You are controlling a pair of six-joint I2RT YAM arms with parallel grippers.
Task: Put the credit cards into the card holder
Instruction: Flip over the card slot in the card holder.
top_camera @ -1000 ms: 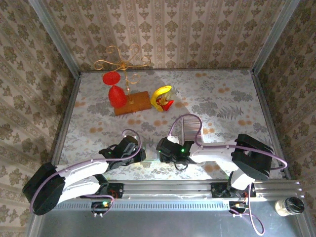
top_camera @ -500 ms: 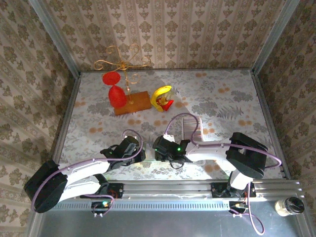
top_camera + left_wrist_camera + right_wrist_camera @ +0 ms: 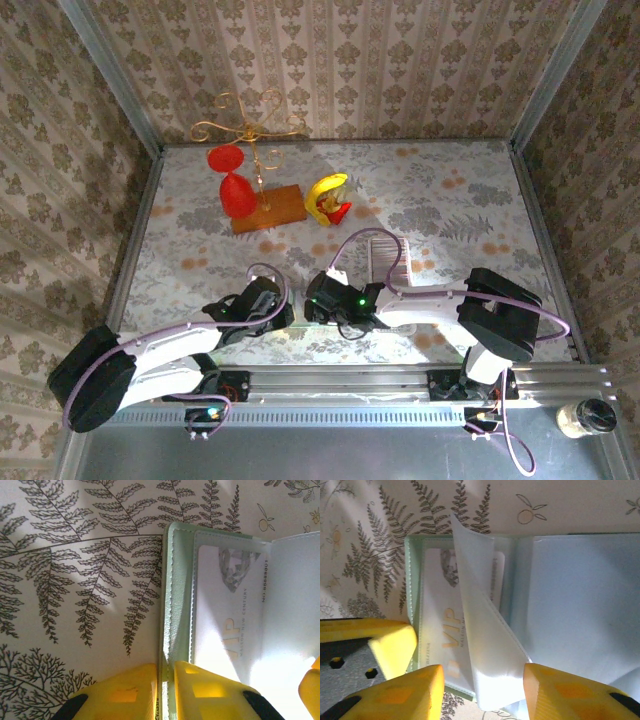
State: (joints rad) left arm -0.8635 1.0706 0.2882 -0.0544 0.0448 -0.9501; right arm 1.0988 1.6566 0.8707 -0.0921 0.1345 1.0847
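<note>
The left gripper (image 3: pixel 165 680) is pinching the soft, bendy card holder (image 3: pixel 177 605) by its green edge, open on the table (image 3: pixel 75 580). The right gripper (image 3: pixel 484 676) is hanging open around a floppy pale flap (image 3: pixel 485 630) (maybe a sleeve). The credit cards (image 3: pixel 385 258)—thin, slippery—are lying just behind it; an edge looks best to grab.

The top external camera hangs above and behind the arm bases (image 3: pixel 215 385), looking steeply down over the whole counter (image 3: pixel 450 190) toward the far wall (image 3: pixel 340 70). Each wrist camera looks down past its own yellow fingers (image 3: pixel 210 692), very near the surface. Both wrist views share the open card holder (image 3: pixel 177 605) and the fern-printed counter beside it
</note>
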